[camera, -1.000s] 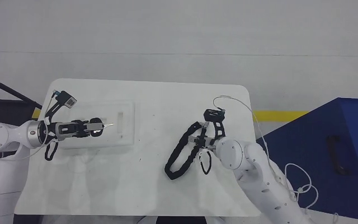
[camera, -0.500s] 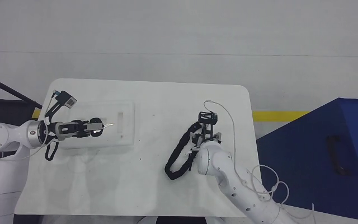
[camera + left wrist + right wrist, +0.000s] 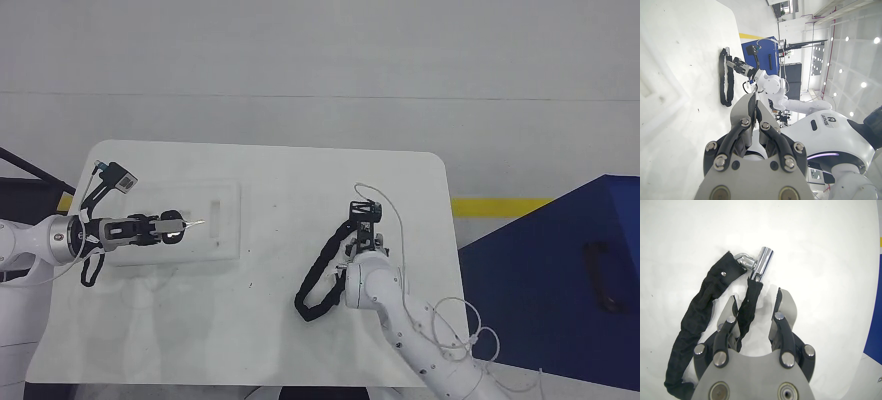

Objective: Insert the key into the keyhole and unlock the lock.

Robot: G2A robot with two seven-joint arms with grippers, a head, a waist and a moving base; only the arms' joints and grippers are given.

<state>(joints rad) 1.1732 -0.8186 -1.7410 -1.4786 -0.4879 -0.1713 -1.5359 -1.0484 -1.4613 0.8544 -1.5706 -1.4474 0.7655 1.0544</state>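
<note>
One key (image 3: 754,113): clamped in left gripper (image 3: 754,103), near left edge of surface (image 3: 300,170).
Right gripper (image 3: 756,294): jaws apart, straddling lock (image 3: 702,306) chain sleeve.

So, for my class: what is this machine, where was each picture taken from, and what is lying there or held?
It is a two-armed robot at a white table. One picture looks down from above its arms; the other two come from cameras on its wrists. On the table lie a chain lock in a black fabric sleeve with a shiny silver metal cylinder, and a shallow white tray. The left gripper is shut on a thin metal key above the tray. The right gripper is open around one sleeved end of the chain.
</note>
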